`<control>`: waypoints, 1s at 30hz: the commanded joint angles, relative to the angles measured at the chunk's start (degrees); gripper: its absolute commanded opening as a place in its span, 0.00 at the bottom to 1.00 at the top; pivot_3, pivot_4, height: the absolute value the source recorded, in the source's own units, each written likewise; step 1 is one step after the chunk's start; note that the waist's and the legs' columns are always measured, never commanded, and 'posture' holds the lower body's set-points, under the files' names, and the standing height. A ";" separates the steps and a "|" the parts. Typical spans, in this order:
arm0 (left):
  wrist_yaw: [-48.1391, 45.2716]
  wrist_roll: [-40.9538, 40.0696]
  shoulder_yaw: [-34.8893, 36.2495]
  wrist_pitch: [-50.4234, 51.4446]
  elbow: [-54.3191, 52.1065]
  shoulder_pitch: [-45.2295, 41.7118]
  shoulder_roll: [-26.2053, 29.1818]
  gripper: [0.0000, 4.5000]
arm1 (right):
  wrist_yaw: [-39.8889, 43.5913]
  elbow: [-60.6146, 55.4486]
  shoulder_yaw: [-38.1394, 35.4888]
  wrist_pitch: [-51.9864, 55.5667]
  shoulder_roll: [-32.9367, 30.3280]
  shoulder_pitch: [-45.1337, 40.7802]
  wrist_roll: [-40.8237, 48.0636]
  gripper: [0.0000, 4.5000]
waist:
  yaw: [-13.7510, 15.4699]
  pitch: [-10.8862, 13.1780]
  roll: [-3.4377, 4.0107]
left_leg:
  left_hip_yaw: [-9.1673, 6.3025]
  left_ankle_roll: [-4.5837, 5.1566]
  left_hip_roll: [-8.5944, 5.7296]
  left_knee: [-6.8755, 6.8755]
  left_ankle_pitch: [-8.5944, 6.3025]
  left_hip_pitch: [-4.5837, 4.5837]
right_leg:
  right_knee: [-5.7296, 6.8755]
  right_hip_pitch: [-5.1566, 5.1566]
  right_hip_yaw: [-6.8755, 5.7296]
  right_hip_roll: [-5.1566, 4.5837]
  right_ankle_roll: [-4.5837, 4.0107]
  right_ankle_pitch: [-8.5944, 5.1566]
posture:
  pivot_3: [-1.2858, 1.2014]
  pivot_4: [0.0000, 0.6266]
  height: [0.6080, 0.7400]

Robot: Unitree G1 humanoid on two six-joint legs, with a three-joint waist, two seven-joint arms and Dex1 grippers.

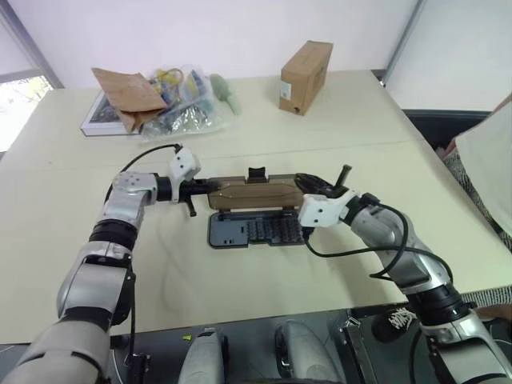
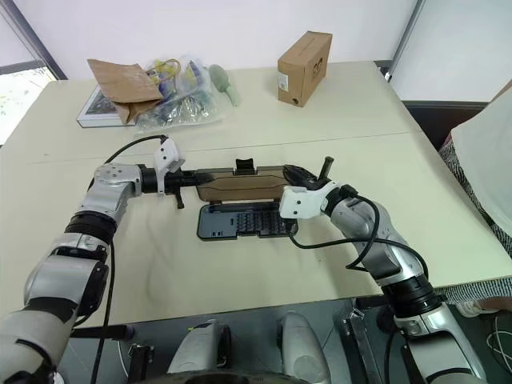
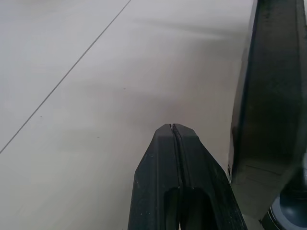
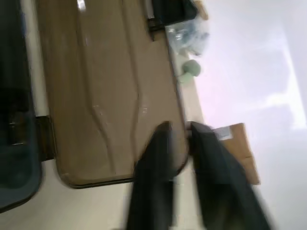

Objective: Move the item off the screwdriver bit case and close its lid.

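The screwdriver bit case (image 1: pixel 254 230) lies open in the middle of the table, its dark grey tray nearest me. Its brown translucent lid (image 1: pixel 252 194) stands open along the tray's far side. The latch (image 1: pixel 257 173), a tiny black piece, sits on the middle of the lid's far edge. My left gripper (image 1: pixel 202 190) is shut and empty at the lid's left end; in the left wrist view its fingertips (image 3: pixel 171 128) point at bare table beside a dark edge of the case. My right gripper (image 4: pixel 180 128) is almost shut at the lid's right end, one finger on each side of its rim.
A cardboard box (image 1: pixel 306 76) stands at the back right. At the back left lie a brown paper bag (image 1: pixel 128 92), clear plastic bags (image 1: pixel 182 112), a green thing (image 1: pixel 224 92) and a flat book (image 1: pixel 98 122). A person in white (image 1: pixel 492 156) is at the table's right edge.
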 commanded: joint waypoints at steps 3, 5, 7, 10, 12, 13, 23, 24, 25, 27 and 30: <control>0.30 0.24 1.25 -1.62 0.15 -1.42 0.08 0.00 | 6.61 -3.78 -0.22 2.50 -2.07 -0.44 2.86 0.81 | 0.09 0.01 -0.01 | 0.00 0.00 0.00 0.01 0.00 -0.02 | 0.00 0.00 0.00 -0.01 0.00 0.00 | 0.52 0.24 1.00; 0.47 0.30 1.22 -2.00 0.30 -1.39 -0.09 0.00 | 10.86 -6.08 -0.81 4.69 -3.30 0.09 4.96 0.99 | 0.12 0.01 -0.01 | 0.00 0.00 0.00 0.01 0.00 -0.02 | 0.00 -0.01 -0.01 -0.01 0.00 0.00 | 0.52 0.24 1.00; 0.51 0.33 1.25 -2.23 0.27 -1.43 -0.27 0.00 | 16.17 -9.13 -2.34 8.37 -5.43 0.66 8.18 0.99 | 0.14 0.01 -0.01 | -0.01 0.00 0.00 0.01 0.00 -0.04 | 0.00 -0.01 -0.02 -0.01 0.01 0.00 | 0.52 0.24 1.00; 0.35 0.32 1.37 -2.41 0.04 -1.42 -0.34 0.00 | 23.75 -13.89 -6.21 16.67 -9.37 1.08 14.40 0.99 | 0.49 0.02 -0.03 | -0.03 0.00 -0.01 0.04 0.00 -0.06 | -0.01 0.00 -0.05 -0.02 0.02 0.00 | 0.52 0.24 1.00; 0.25 0.29 1.43 -2.46 -0.16 -1.37 -0.39 0.00 | 26.67 -15.65 -8.95 21.18 -11.70 0.91 17.68 0.99 | 0.77 0.02 -0.03 | -0.02 0.01 0.00 0.06 -0.01 -0.08 | -0.02 -0.01 -0.06 -0.03 0.02 0.00 | 0.52 0.24 1.00; 0.20 0.27 1.45 -2.54 -0.31 -1.30 -0.41 0.00 | 28.87 -16.85 -10.83 24.42 -13.51 1.25 19.81 0.99 | 0.91 0.02 -0.03 | 0.00 0.01 -0.01 0.07 -0.01 -0.08 | -0.02 -0.01 -0.05 -0.04 0.02 0.00 | 0.52 0.24 1.00; -0.94 -1.06 1.98 -1.14 -5.73 0.29 -0.84 0.00 | 35.69 -26.13 -23.31 41.47 -21.95 10.96 33.68 0.99 | 1.73 0.03 -0.04 | -0.08 0.04 0.00 0.10 -0.03 -0.21 | -0.10 -0.03 -0.14 -0.06 0.02 0.00 | 0.52 0.24 1.00; -1.19 -1.30 2.01 -0.69 -6.80 0.66 -0.86 0.00 | 35.20 -26.57 -23.46 41.48 -22.09 11.89 33.91 0.99 | 1.67 0.03 -0.04 | -0.08 0.04 0.00 0.10 -0.03 -0.22 | -0.10 -0.03 -0.14 -0.06 0.02 0.00 | 0.52 0.24 1.00; -1.42 -1.52 2.02 -0.20 -7.89 1.07 -0.83 0.00 | 34.77 -27.02 -23.52 41.68 -22.16 12.68 34.19 0.99 | 1.54 0.03 -0.04 | -0.07 0.04 0.00 0.11 -0.03 -0.22 | -0.10 -0.03 -0.14 -0.06 0.02 0.00 | 0.52 0.24 1.00; -2.16 -2.07 1.89 1.11 -10.69 2.21 -0.51 0.00 | 34.02 -28.08 -23.36 42.72 -22.23 14.08 34.63 0.99 | 1.47 0.03 -0.04 | -0.07 0.04 0.00 0.11 -0.03 -0.19 | -0.09 -0.03 -0.13 -0.05 0.02 0.00 | 0.52 0.24 1.00; -3.42 -2.98 1.72 3.79 -15.63 4.29 0.38 0.00 | 33.23 -28.87 -23.19 42.93 -22.42 15.64 35.04 0.99 | 1.52 0.03 -0.04 | -0.08 0.04 0.00 0.10 -0.03 -0.20 | -0.08 -0.04 -0.13 -0.04 0.03 -0.01 | 0.52 0.24 1.00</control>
